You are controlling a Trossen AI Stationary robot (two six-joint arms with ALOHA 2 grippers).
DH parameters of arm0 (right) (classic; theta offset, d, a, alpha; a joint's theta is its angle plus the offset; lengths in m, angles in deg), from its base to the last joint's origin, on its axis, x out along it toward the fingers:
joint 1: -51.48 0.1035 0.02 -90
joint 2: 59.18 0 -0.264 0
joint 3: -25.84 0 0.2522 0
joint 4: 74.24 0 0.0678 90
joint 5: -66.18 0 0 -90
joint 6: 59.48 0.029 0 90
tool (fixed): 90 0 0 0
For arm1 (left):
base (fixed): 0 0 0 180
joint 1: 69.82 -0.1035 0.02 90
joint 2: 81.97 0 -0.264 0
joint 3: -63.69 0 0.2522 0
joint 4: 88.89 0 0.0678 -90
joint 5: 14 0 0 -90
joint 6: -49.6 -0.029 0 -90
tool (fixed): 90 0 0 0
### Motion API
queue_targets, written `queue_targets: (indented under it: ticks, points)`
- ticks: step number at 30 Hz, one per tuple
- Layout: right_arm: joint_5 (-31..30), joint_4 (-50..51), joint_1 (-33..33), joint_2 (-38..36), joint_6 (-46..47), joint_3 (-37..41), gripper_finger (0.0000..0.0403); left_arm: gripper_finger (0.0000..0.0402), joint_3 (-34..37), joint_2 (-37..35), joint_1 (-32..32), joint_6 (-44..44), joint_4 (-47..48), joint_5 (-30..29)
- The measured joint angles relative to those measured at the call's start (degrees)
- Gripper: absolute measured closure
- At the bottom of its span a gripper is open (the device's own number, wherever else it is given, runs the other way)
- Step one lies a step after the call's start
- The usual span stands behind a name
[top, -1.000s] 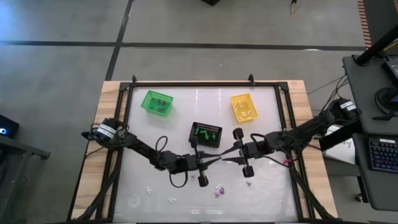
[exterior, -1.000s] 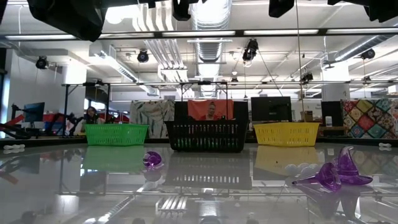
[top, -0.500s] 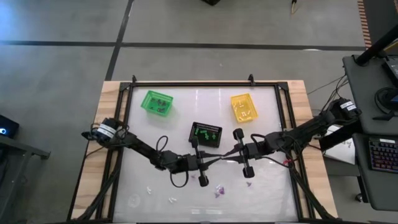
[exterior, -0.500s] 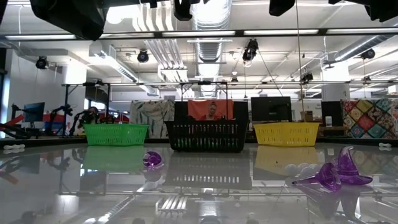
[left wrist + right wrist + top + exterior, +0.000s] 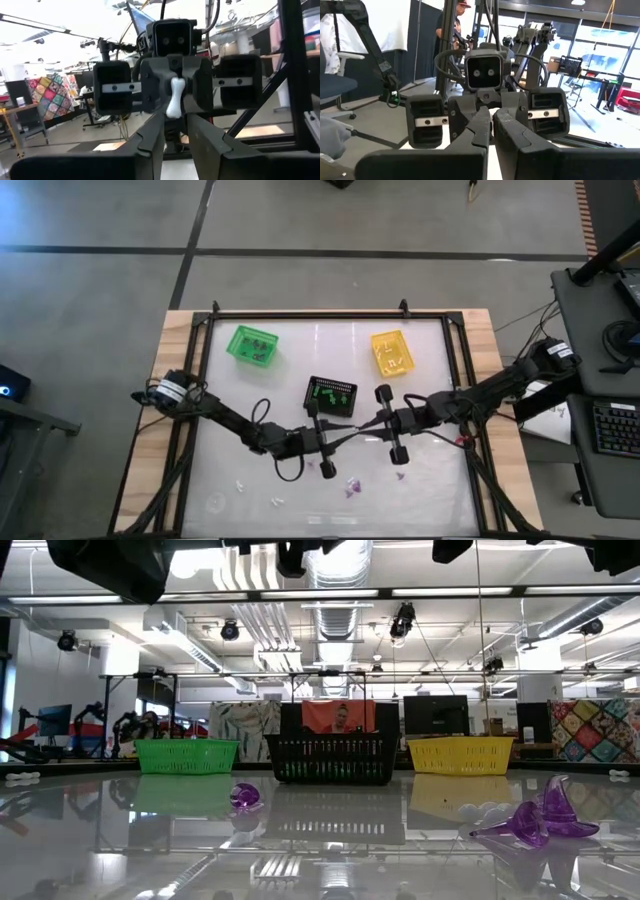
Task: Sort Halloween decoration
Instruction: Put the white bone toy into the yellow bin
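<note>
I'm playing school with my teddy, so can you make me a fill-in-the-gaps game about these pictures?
1. The plastic mesh basket between the green plastic basket and the yellow plastic basket is ____.
2. The tiny plastic bone in the left wrist view is ____.
3. The pointed plastic witch hat in the low view is ____.
Missing words: black; white; purple.

A small white bone trinket (image 5: 173, 97) stands upright in mid-air; purple trinkets (image 5: 540, 818) lie on the table

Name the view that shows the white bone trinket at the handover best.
The left wrist view: the white bone stands upright at the right gripper, clear against the dark body. The high view hides it where the grippers meet; the right wrist view shows only a bit of it, and the low view does not show it.
</note>
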Motion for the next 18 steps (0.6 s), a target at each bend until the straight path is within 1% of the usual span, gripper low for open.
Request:
queue_targets:
  ticks: [1,3,5,7,8,9,10,11,13,14,15,16,18]
  points:
    - [-0.3,0.0,0.0,-0.1,-0.1,0.0,0.0394,0.0332,0.0,0.0,0.0,0.0,0.3,-0.7]
    - [-2.9,0.3,0.0,-0.7,-0.2,0.0,0.0394,0.0331,0.0,0.0,0.0,0.0,1.1,-2.6]
    - [-7.0,0.3,0.0,-1.2,-0.2,0.0,0.0394,0.0331,0.2,0.0,0.3,0.2,2.1,-4.9]
    - [-12.8,1.5,-0.2,-2.0,-0.5,0.0,0.0394,0.0331,0.3,0.0,0.6,0.6,3.4,-7.6]
    - [-16.2,2.6,-0.5,-2.6,-0.9,0.0,0.0394,0.0331,0.3,0.0,0.8,0.8,4.4,-9.1]
    - [-20.9,4.0,-0.8,-3.2,-0.7,0.0,0.0394,0.0331,0.3,0.0,1.0,1.4,5.1,-10.2]
    - [-26.6,5.6,-1.2,-3.9,0.5,0.0,0.0394,0.0331,0.3,0.0,1.1,1.8,5.5,-11.2]
    - [-34.1,8.2,-1.8,-4.6,2.4,0.0,0.0394,0.0331,0.4,0.0,1.3,2.1,5.6,-11.9]
    - [-49.0,16.5,-3.6,-6.1,8.4,0.0,0.0394,0.0331,0.6,0.0,1.5,2.6,5.6,-12.2]
    - [-54.8,22.7,-4.7,-6.9,13.1,0.0,0.0394,0.0331,0.6,0.0,1.5,3.0,5.6,-12.2]
    - [-58.2,29.6,-6.0,-7.8,18.7,0.0,0.0394,0.0331,0.6,0.0,1.5,3.3,5.6,-12.2]
    - [-59.0,36.4,-7.6,-8.6,25.3,0.0,0.0394,0.0331,0.6,0.0,1.5,3.5,5.6,-12.2]
    - [-57.1,49.2,-11.2,-9.8,38.2,0.0,0.0394,0.0331,0.6,0.0,1.5,3.5,5.5,-12.2]
